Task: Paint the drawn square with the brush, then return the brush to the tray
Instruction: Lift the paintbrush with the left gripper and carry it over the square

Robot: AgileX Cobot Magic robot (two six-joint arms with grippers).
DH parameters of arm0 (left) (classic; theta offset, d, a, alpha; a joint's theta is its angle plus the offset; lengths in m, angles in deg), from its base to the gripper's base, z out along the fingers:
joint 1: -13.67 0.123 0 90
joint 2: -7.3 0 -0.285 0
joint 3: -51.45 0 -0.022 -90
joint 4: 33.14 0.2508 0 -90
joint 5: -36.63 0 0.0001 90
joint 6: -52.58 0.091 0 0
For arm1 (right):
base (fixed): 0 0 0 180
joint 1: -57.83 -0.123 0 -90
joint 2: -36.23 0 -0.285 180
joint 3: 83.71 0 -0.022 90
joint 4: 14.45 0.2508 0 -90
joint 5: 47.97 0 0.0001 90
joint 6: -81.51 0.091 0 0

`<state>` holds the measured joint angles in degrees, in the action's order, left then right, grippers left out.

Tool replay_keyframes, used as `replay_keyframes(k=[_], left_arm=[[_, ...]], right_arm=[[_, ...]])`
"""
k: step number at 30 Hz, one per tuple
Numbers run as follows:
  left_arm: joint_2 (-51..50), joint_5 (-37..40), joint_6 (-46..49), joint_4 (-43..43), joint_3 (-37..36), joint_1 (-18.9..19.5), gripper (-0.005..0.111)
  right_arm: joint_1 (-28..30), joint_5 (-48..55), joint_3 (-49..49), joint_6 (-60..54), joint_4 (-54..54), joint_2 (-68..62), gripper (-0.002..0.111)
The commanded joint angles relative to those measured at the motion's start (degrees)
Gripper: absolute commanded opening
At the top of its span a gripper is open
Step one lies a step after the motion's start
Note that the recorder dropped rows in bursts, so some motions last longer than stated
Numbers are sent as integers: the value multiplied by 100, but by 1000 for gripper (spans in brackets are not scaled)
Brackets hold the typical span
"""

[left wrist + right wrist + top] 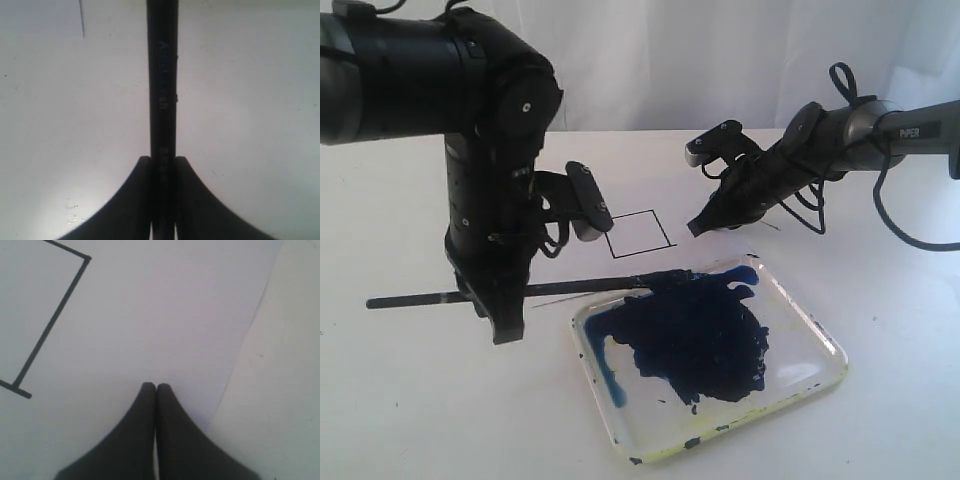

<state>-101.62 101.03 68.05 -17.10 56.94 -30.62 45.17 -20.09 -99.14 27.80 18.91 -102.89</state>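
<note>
Currently: the small thin black-outlined square (638, 233) (30, 305) sits on the white paper sheet (165, 315), its inside blank white. The long thin black brush (570, 287) (162, 90) is held nearly level, apart from the square on its tray side. Its paint-dark tip is at the far rim of the clear shallow plastic tray (832, 350), at the edge of the big dark blue paint blob (705, 345).

My left claw (492, 305) (162, 160) is clenched on the brush handle, fingers (142, 172) pressed to both sides, with the handle end sticking out behind.

My right claw (698, 226) (156, 387) is pinched closed and empty. Its tips are low over the paper near the square, toward the sheet's edge. I cannot tell whether they touch the paper.

The white table (400, 400) lies under everything.
</note>
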Motion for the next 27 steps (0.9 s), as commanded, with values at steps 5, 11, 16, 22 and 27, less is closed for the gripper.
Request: replay_keyframes(k=[5, 11, 16, 22, 27], left_arm=[[50, 556, 407, 28, 31, 598, 0], [50, 364, 429, 95, 31, 952, 0], [38, -269, 484, 127, 34, 1223, 0], [-345, -442, 535, 135, 377, 1403, 0], [-772, -388, 535, 135, 975, 1448, 0]], right_arm=[[8, 145, 10, -40, -95, -82, 0], [8, 158, 10, -40, -95, -82, 0], [8, 158, 10, -40, -95, -82, 0], [8, 147, 10, -40, -95, -82, 0], [8, 107, 10, 84, -95, -82, 0]])
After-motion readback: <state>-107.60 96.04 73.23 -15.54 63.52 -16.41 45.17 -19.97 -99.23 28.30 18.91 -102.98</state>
